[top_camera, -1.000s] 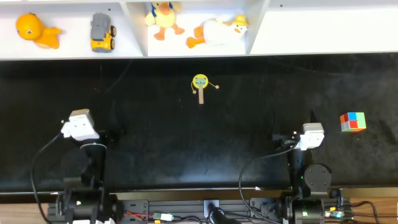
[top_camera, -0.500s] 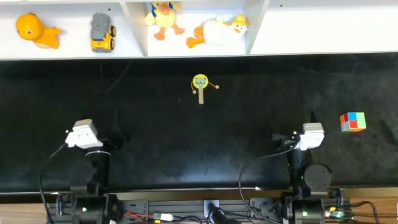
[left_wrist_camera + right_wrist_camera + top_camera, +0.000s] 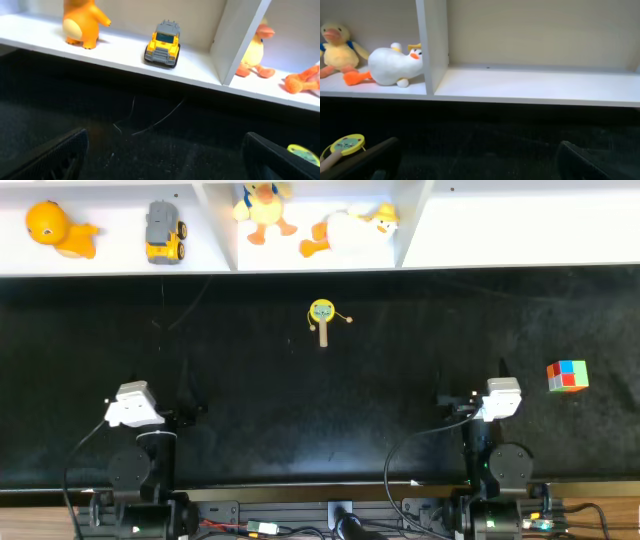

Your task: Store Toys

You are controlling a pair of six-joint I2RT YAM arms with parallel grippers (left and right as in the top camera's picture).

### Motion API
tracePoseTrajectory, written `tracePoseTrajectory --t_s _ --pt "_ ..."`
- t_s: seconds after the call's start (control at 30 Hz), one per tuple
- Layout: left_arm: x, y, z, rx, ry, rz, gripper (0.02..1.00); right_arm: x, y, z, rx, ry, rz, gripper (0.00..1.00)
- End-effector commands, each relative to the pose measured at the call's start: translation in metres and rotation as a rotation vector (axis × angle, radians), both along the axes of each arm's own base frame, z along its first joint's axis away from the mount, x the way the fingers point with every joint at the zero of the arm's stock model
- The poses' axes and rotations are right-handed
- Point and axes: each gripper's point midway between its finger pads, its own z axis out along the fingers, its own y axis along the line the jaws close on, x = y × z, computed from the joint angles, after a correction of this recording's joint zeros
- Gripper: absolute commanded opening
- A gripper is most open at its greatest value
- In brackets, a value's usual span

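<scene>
Pulled back toward its base, the left arm now sits lower in the top view than it did a second ago, while the right arm and all the toys lie just where they were. The left hand [image 3: 162, 145] is released, its two dark fingers spread wide over the black counter [image 3: 250, 400] with nothing between them. The right hand [image 3: 479, 145] is likewise released, spread wide and bare above the same dark surface. Both are well apart from the toys on the counter. A small rattle drum [image 3: 322, 318], with a yellow rim, a green face and a short wooden handle, lies flat on the counter near the middle, just in front of the white shelf [image 3: 500, 240] and between the two arms. A many-coloured cube [image 3: 567, 376] sits on the counter toward the right edge, beyond the right arm's outer side and well apart from the rattle drum. The shelf runs along the far edge of the counter and is split by upright dividers. Its left compartment holds an orange dinosaur-like figure [image 3: 55, 228] standing upright and, beside it but apart, a yellow-and-grey toy truck [image 3: 164, 232] on its wheels. The middle compartment holds a yellow plush duck [image 3: 262, 208] sitting against the back wall, and just beside it a white plush duck [image 3: 350, 232] lying on its side with its orange feet toward the yellow one.
</scene>
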Motion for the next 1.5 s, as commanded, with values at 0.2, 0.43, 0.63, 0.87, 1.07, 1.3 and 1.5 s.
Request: tracePoseTrajectory --t_s 0.2,0.43,0.63,0.87,1.07,1.3,1.5 --pt "-0.0004 -0.0012 0.0011 0.147 0.005 -0.015 0.998 0.0003 -0.0025 -0.0035 0.010 0.001 -0.013 0.993" --pt "-0.0005 -0.0013 0.0004 0.214 0.013 -0.022 0.998 0.0003 -0.0026 -0.0034 0.010 0.000 -0.013 0.996" --pt "-0.0005 -0.0011 0.0004 0.242 0.015 -0.024 0.998 0.0003 -0.0025 -0.0034 0.010 0.000 -0.013 0.996" --pt "-0.0004 -0.0016 0.0011 0.242 0.012 -0.027 0.998 0.0003 -0.0025 -0.0034 0.010 0.000 -0.013 0.996" --pt "-0.0004 -0.0016 0.0011 0.242 0.012 -0.027 0.998 0.0003 -0.0025 -0.0034 0.010 0.000 -0.013 0.996" --pt "-0.0004 -0.0016 0.0011 0.242 0.012 -0.027 0.998 0.0003 -0.0026 -0.0034 0.010 0.000 -0.013 0.993" --pt "-0.0004 -0.0016 0.0011 0.242 0.012 -0.027 0.998 0.0003 -0.0026 -0.0035 0.010 0.001 -0.013 0.993"
